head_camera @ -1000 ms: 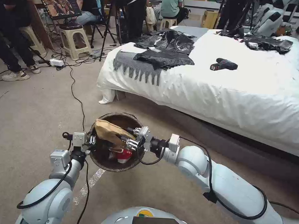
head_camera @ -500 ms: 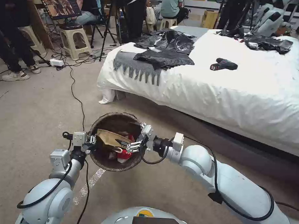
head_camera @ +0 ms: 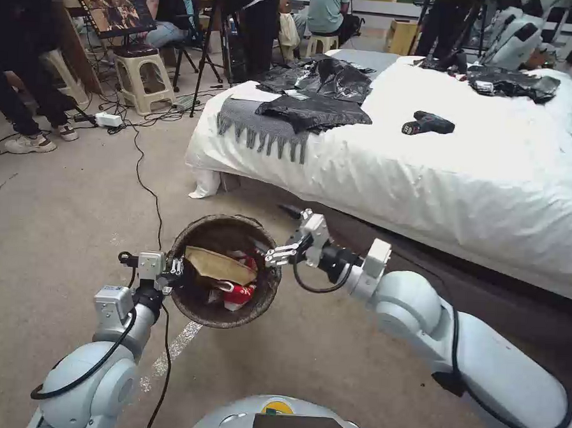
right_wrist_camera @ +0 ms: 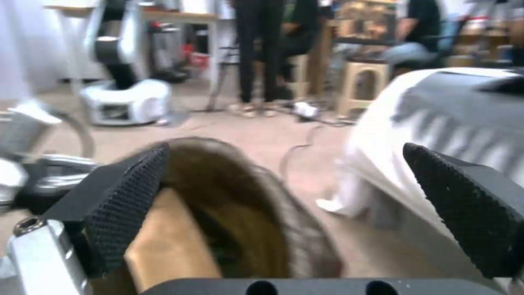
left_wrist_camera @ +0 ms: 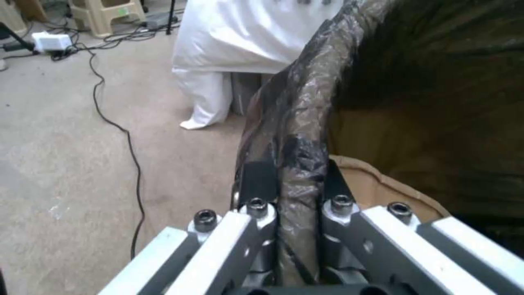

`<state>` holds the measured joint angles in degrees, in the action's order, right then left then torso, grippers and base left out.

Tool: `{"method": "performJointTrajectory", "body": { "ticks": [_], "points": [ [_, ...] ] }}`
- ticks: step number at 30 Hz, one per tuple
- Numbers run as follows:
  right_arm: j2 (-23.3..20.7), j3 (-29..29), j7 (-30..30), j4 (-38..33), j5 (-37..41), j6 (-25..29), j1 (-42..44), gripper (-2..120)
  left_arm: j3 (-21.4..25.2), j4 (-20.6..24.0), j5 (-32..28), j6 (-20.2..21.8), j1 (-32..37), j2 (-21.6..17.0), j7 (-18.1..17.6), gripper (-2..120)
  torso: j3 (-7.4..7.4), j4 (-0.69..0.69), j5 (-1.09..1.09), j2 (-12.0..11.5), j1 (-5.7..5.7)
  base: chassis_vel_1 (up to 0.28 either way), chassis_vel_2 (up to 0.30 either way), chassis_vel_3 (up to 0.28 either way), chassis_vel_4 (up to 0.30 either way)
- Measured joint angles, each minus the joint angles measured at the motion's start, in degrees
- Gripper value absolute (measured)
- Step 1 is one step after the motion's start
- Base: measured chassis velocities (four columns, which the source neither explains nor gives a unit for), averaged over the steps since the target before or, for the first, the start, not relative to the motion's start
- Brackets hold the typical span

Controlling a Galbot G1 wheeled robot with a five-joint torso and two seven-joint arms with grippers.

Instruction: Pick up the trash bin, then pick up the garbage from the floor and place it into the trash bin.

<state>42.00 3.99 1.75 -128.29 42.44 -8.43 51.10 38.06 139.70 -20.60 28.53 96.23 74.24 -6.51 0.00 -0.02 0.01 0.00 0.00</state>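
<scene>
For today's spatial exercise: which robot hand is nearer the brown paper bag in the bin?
Left: the left hand grips the rim beside the brown paper bag; the open right hand hovers at the opposite rim.

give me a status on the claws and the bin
Left claw shut on the trash bin rim, holding it up. Right claw open at the far rim, empty. Brown paper bag inside the bin. Nothing in the way.
</scene>
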Motion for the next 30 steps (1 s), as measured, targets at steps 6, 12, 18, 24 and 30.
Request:
{"method": "performJointTrajectory", "body": {
  "ticks": [6,12,18,24,30],
  "points": [
    [0.3,-3.2,-1.9,3.7,-5.0,6.0,3.8,100,1.6,1.1,0.1,-0.2,1.2,1.3,-0.1,4,0.0,0.06,0.0,0.0,0.0,0.0,0.0,0.0,0.0],
    [2.5,-13.4,-2.0,4.5,-9.5,8.9,12.4,100,1.8,1.2,0.1,-0.7,1.2,1.5,-0.1,4,0.0,0.0,0.0,0.0,0.0,0.0,0.0,0.0,0.0],
    [9.6,-26.0,-2.0,2.1,-17.3,12.0,28.7,100,2.1,1.5,0.4,-1.3,2.0,1.7,0.7,4,0.0,-0.01,0.0,0.0,0.0,0.0,0.0,0.0,0.0],
    [16.9,-30.6,-2.5,0.3,-24.3,13.9,36.7,100,2.1,1.8,0.5,-1.3,2.5,1.8,0.8,4,0.0,0.02,-0.01,0.0,0.0,0.0,0.0,0.0,0.0],
    [23.6,-33.0,-3.8,-2.2,-29.8,16.0,43.2,100,2.3,2.3,0.6,-1.3,3.0,2.0,1.0,4,0.0,0.02,-0.02,0.0,0.0,0.0,0.0,0.0,0.0]
  ]
}}
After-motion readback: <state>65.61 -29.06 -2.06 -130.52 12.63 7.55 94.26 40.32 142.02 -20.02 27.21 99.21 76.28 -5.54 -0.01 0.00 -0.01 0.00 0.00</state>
